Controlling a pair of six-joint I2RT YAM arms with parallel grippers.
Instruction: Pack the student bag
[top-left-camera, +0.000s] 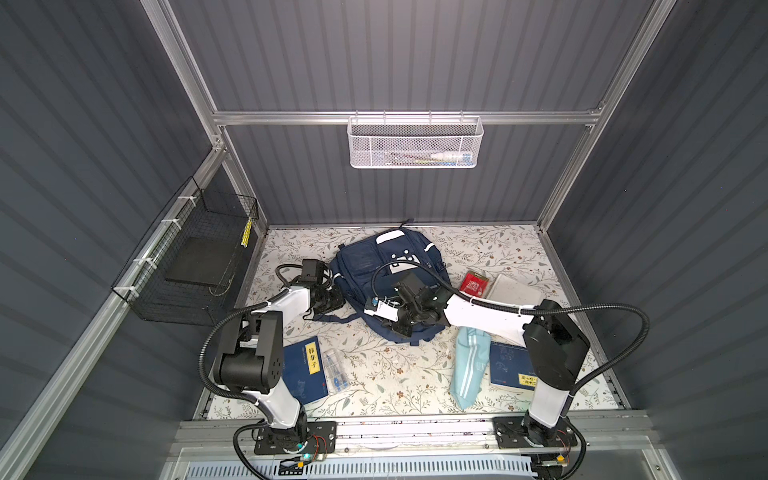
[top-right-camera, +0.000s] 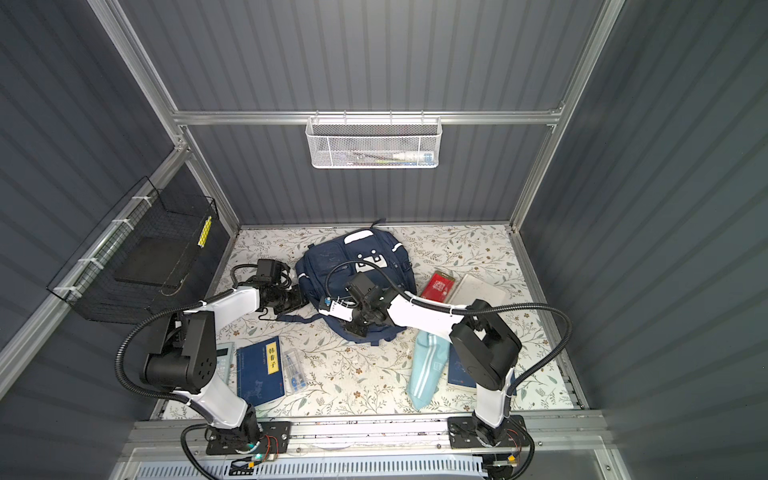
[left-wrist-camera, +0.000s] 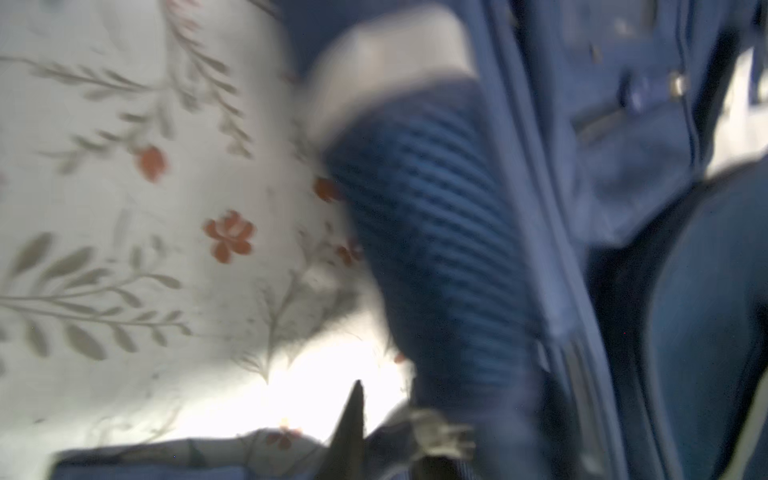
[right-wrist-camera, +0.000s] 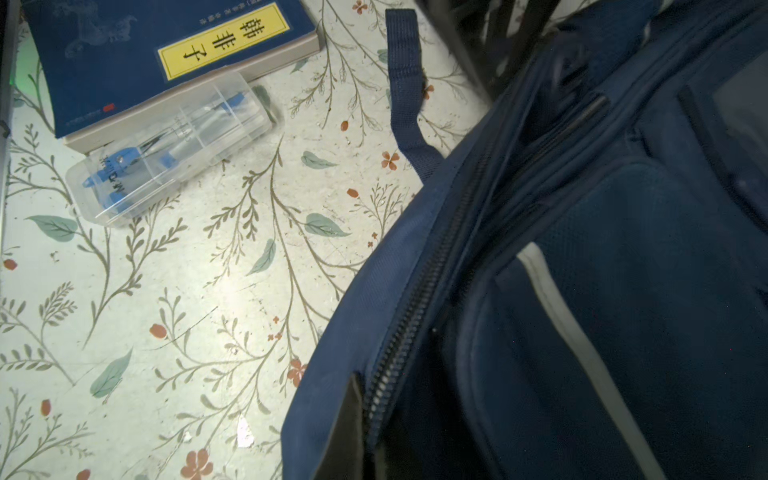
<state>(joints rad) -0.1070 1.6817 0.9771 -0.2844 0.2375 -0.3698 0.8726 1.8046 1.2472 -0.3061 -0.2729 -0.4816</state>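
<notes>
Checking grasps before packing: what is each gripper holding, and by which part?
The right gripper appears to pinch the student bag by the fabric edge beside its zip. The left gripper is at the bag's side; its hold cannot be told.

We found both top views evenly lit and sharp, bowed at the edges. The left wrist view was blurred, glare whitening the table; the right wrist view was crisp.

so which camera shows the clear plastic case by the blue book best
The right wrist view: the clear plastic case is close and sharp there, with blue tools visible inside, beside the blue book. In both top views the case is small and its contents unclear. The left wrist view misses it.
</notes>
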